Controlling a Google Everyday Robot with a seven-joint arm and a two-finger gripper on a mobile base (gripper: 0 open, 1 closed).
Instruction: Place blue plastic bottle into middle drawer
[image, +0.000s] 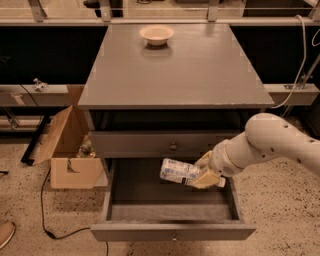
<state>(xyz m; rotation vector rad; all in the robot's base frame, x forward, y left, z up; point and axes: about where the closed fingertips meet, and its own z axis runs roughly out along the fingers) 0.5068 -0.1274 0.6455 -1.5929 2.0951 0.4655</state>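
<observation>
**benchbot42:** where's the blue plastic bottle (178, 171) right now?

**drawer_dan:** it's in the tool (204, 175), which is clamped shut on the bottle's right end. The bottle is lying sideways with its other end pointing left. It's over the inside of the middle drawer (172, 232), toward the back right. Can't tell if it touches the drawer floor tbh.

**benchbot42:** so the drawer's open?

**drawer_dan:** yep, pulled well out. The upper drawer (145, 142) right above it is shut. The arm (272, 142) reaches in from the right. There's a cream bowl (156, 34) near the back edge of the counter (175, 75), well apart from the bottle. An open cardboard box (65, 155) sits on the floor just left of the cabinet.
</observation>
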